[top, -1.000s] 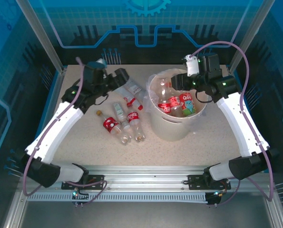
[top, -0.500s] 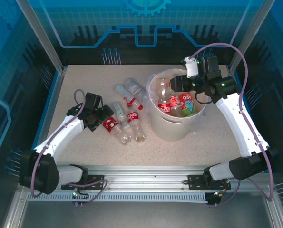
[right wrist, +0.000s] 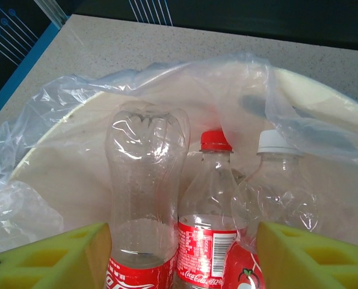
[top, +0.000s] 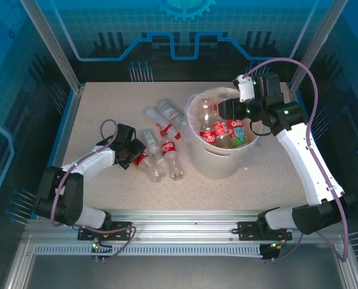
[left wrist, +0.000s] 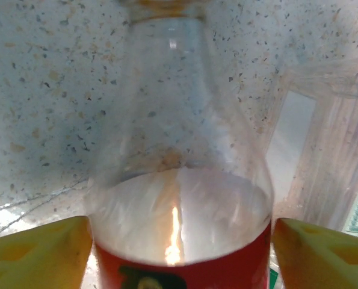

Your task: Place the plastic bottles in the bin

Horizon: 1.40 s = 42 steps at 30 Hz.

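Several plastic bottles lie left of the bin: a red-labelled one (top: 142, 159), a clear one (top: 151, 143), another red-labelled one (top: 169, 150), and two more farther back (top: 162, 112). My left gripper (top: 132, 154) is low on the table and open. Its yellow fingers (left wrist: 40, 253) straddle the red-labelled bottle (left wrist: 179, 180) with hardly any gap. The cream bin (top: 218, 162) with its clear liner (right wrist: 76, 102) holds several bottles (top: 210, 129). My right gripper (top: 228, 109) hangs open over the bin's rim (right wrist: 323, 90), above an upturned bottle (right wrist: 145, 180) and a red-capped one (right wrist: 212, 186).
A white-capped bottle (right wrist: 275, 180) with a fruit label leans in the bin. The liner's loose folds drape over the near rim. A blue raised edge (top: 63, 129) borders the table on the left; bare speckled tabletop (top: 269, 174) lies right of the bin.
My left arm swung from the back of the table down to the near-left bottles and now straddles a red-labelled one. My right gripper stayed almost still over the bin.
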Each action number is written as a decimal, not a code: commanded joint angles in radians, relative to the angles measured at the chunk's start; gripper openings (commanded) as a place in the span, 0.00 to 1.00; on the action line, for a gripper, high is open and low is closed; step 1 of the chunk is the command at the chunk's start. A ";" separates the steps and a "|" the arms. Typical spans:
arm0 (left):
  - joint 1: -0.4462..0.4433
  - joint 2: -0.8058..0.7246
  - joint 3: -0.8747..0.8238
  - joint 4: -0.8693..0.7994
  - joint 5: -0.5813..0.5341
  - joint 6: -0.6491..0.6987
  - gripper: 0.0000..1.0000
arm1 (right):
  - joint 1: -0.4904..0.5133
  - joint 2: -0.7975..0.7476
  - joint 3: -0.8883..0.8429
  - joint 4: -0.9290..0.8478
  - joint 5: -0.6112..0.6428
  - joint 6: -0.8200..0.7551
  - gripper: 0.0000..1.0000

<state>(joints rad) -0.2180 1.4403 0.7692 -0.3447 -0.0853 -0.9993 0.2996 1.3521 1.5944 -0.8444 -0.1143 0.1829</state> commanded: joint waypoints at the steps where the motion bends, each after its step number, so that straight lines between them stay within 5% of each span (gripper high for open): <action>1: 0.003 0.016 -0.011 0.035 -0.010 -0.018 0.72 | -0.010 -0.020 -0.005 0.005 0.000 -0.001 0.66; 15: 0.003 -0.014 -0.007 0.001 -0.047 -0.009 0.51 | -0.013 -0.025 -0.019 0.011 -0.005 0.005 0.66; 23: 0.003 -0.077 0.018 -0.043 -0.068 0.009 0.48 | -0.014 -0.022 -0.012 0.010 -0.013 0.004 0.66; 34: 0.008 -0.186 0.250 -0.217 -0.124 0.178 0.46 | 0.026 -0.005 0.082 -0.009 -0.060 0.014 0.66; 42: -0.003 -0.198 0.518 -0.162 0.035 0.288 0.44 | 0.114 0.050 0.192 -0.003 -0.160 0.016 0.69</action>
<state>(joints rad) -0.2180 1.2602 1.1999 -0.5255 -0.1257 -0.7822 0.3862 1.3716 1.7424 -0.8513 -0.2035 0.1867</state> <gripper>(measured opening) 0.488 0.679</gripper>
